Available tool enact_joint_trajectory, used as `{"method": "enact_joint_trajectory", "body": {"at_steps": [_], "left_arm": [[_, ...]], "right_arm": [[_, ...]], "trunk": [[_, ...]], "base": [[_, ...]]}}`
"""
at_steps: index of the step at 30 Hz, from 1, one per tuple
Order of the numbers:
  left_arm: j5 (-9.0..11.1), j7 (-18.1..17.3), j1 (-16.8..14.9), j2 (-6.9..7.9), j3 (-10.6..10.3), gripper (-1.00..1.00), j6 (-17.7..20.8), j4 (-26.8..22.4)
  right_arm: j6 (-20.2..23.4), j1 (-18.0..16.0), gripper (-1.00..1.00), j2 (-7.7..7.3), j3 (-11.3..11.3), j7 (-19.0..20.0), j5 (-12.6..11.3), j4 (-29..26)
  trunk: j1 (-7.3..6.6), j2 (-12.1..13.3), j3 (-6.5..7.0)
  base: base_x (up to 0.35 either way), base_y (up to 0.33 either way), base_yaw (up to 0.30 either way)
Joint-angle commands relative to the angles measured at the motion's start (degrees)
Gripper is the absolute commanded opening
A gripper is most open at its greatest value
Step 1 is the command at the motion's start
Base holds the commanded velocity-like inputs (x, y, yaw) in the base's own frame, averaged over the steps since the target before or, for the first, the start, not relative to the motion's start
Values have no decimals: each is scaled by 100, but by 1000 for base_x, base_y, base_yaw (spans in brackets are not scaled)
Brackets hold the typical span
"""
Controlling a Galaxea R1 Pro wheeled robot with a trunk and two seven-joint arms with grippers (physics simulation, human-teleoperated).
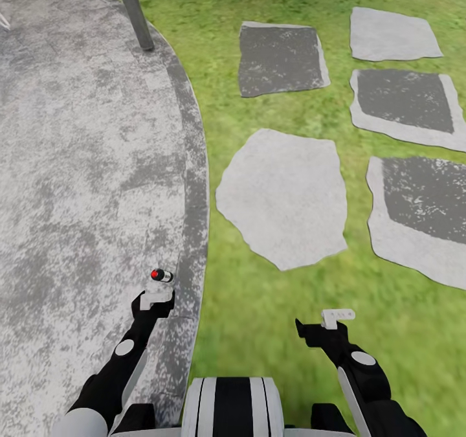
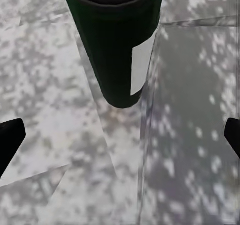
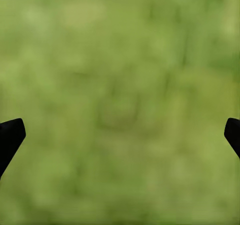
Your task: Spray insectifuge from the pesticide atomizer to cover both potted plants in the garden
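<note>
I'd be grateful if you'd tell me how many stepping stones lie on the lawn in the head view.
5. One pale stone sits mid-lawn, a dark one beyond it, and three run down the right edge: far, middle, near. More may lie outside the frame.

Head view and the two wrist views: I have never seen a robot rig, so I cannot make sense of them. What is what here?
The big picture comes from a camera on the robot's head, looking down over its two dark arms. Its left hand hangs over the grey paved patio. Its right hand hangs over the green lawn, where flat stepping stones lie.

The two small pictures come from cameras on the wrists, looking along each hand's fingers. The black corners at the sides are the fingertips.

The left wrist picture shows a dark-green bottle with a white label, probably the pesticide atomizer, ahead of the spread fingers. It is not gripped. The right wrist picture shows blurred grass between open fingers, which hold nothing.
</note>
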Motion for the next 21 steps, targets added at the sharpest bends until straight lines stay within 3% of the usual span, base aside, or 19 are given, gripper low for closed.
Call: {"method": "enact_joint_trajectory", "body": {"at_steps": [1, 14, 21], "left_arm": [[-9, 6, -2, -2, 0, 100, -20, 1], [-8, 7, 15, -2, -4, 100, -143, -25], [-8, 5, 16, -2, -3, 100, -145, -732]], "right_arm": [[30, -1, 100, -1, 2, 5, 4, -7], [31, -2, 100, -1, 2, 5, 4, -3], [30, -1, 100, -1, 2, 5, 4, -3]], "trunk": [[0, -1, -3], [0, -1, -3], [0, -1, -3]], "base": [[232, 0, 0], [58, 0, 0], [0, 0, 0]]}}
